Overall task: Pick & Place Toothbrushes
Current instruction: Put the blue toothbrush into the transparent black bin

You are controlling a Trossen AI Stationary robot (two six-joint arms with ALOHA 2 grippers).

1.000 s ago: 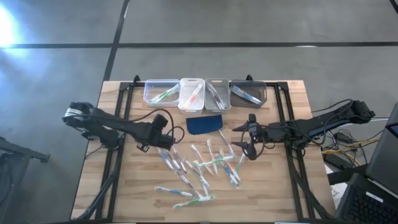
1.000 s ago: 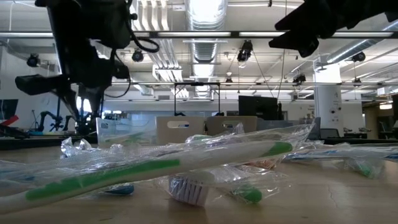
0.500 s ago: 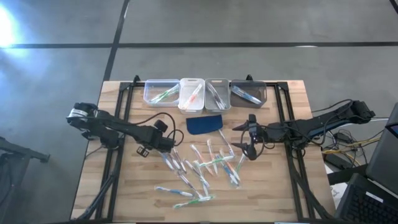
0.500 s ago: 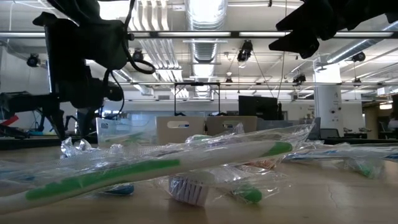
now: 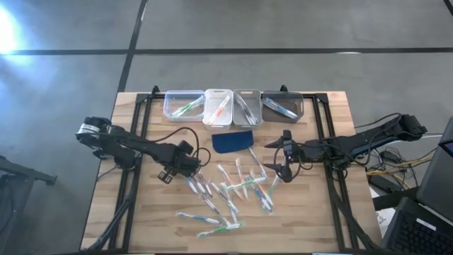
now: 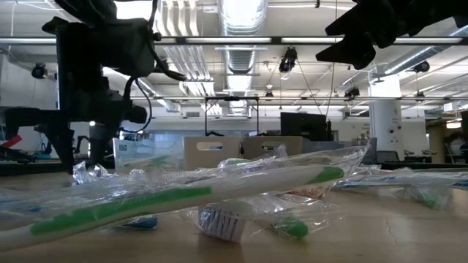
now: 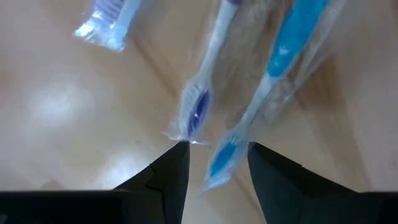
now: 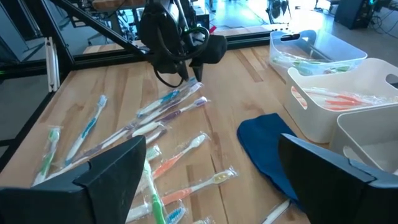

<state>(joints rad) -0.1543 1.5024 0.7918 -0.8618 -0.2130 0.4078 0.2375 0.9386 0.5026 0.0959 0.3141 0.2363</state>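
With a few toothbrushes already in the four bins and most toothbrushes lying loose mid-table, the left gripper hovers part-open over a blue one while the right gripper waits wide open

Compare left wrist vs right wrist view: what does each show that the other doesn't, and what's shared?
Left wrist only: its own left gripper, fingers apart, hovering just above a wrapped blue toothbrush and a purple-bristled one.

Right wrist only: the right gripper wide open, the dark blue pad, a clear bin with green brushes, a white bin with orange ones, and the left arm from outside.

Shared: the wooden table and wrapped toothbrushes scattered on it.
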